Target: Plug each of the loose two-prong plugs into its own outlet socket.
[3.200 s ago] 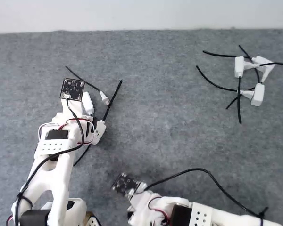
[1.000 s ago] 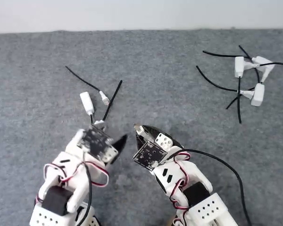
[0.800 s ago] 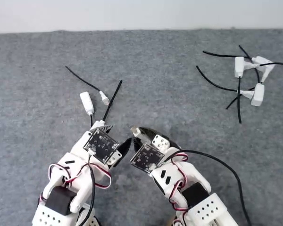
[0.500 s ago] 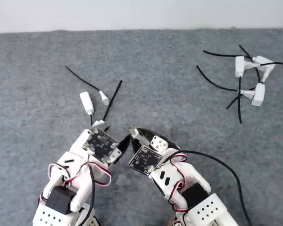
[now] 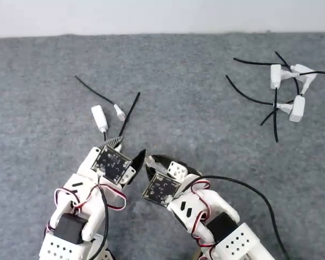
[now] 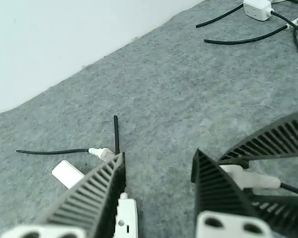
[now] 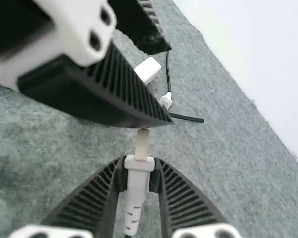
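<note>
My right gripper (image 7: 138, 161) is shut on a white two-prong plug (image 7: 136, 191) whose prongs point at a black finger (image 7: 94, 87) of the left gripper. In the high view the right gripper (image 5: 151, 163) sits just right of the left gripper (image 5: 128, 149). The left gripper (image 6: 159, 156) is open with nothing between its fingers. A small white piece (image 6: 124, 215) shows beside one left finger; what it is I cannot tell. Beyond both grippers, a loose white socket (image 5: 99, 117) and a loose plug (image 5: 119, 112) on a black cord lie on the grey mat.
At the far right of the mat lies a cluster of white sockets (image 5: 296, 108) and plugs with tangled black cords (image 5: 249, 98). The mat's back edge meets a white wall (image 5: 162, 16). The right arm's black cable (image 5: 260, 197) loops over the mat near the front.
Both arms have swung to the middle front. Over the last second the right gripper carried the plug a little leftward toward the left gripper, whose fingers stayed open.
</note>
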You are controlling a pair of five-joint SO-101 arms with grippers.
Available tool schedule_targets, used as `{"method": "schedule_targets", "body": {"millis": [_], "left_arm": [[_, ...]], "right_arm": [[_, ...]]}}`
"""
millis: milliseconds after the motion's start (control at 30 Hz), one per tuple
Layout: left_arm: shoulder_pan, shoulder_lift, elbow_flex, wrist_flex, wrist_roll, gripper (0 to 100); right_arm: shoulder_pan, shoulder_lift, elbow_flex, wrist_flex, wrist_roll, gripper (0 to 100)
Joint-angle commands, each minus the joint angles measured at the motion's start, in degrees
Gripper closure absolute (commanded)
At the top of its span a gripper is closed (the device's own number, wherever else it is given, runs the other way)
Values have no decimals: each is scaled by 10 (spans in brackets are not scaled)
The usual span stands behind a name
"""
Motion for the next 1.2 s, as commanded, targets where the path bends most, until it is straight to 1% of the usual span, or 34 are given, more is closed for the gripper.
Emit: {"method": "schedule_targets", "body": {"millis": [0, 167, 267, 400, 633, 700, 800, 900, 1067, 1167], "left_arm": [[-1, -5, -4, -18, -5, 783], [-1, -5, 5, -30, -5, 783], [-1, -5, 18, -48, -5, 783], [-1, -5, 20, -49, -5, 783], [1, -5, 26, -55, -4, 783], [0, -5, 23, -55, -4, 783], [-2, -6, 4, -37, 3, 783], [0, -11, -15, -5, 4, 783], [4, -11, -19, -1, 4, 783], [21, -11, -45, 31, 24, 783]], "right_arm": [[-5, -8, -10, 3, 9, 991], [-5, -8, -17, 5, 9, 991], [3, -8, -39, 38, 9, 991], [20, -25, -68, 87, 9, 991], [22, -167, -65, 168, 4, 991], [22, -206, -46, 177, 6, 991], [22, -234, -11, 162, 9, 991], [23, -215, 5, 125, 9, 991], [22, -175, 4, 101, 9, 991], [22, -150, 4, 80, 9, 991]]}}
